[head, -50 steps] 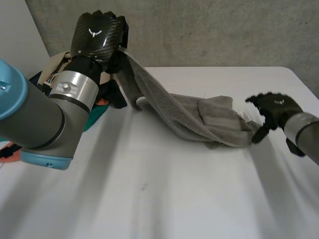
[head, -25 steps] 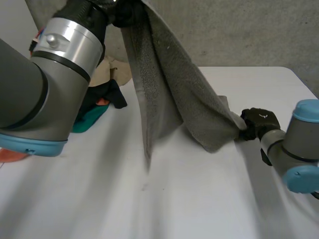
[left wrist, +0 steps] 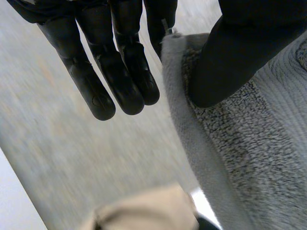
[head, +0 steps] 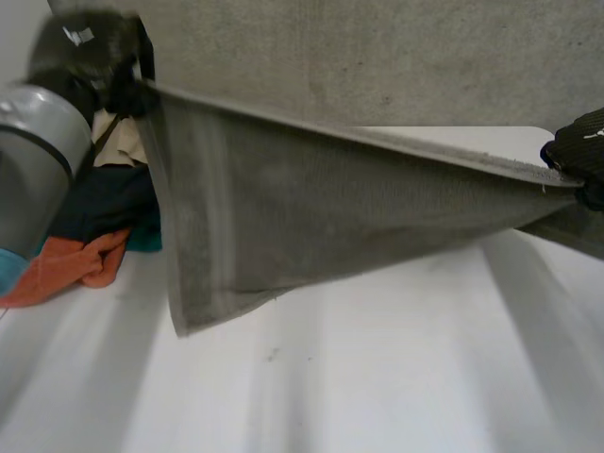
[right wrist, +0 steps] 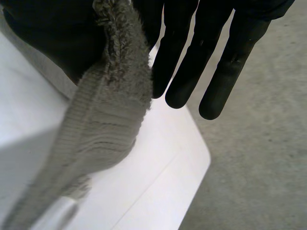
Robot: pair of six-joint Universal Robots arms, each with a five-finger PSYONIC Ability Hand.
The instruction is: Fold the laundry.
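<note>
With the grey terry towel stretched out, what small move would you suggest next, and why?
Probably lower both hands together, laying the grey terry towel flat on the white table: left hand and right hand each pinch an upper corner, and it hangs spread out between them.

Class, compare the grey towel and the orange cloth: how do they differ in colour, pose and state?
The towel is grey, the cloth orange. The towel hangs stretched above the table, pinched at one end by the left hand and at the other by the right hand. The cloth lies crumpled on the table, unheld. Both are laundry.
</note>
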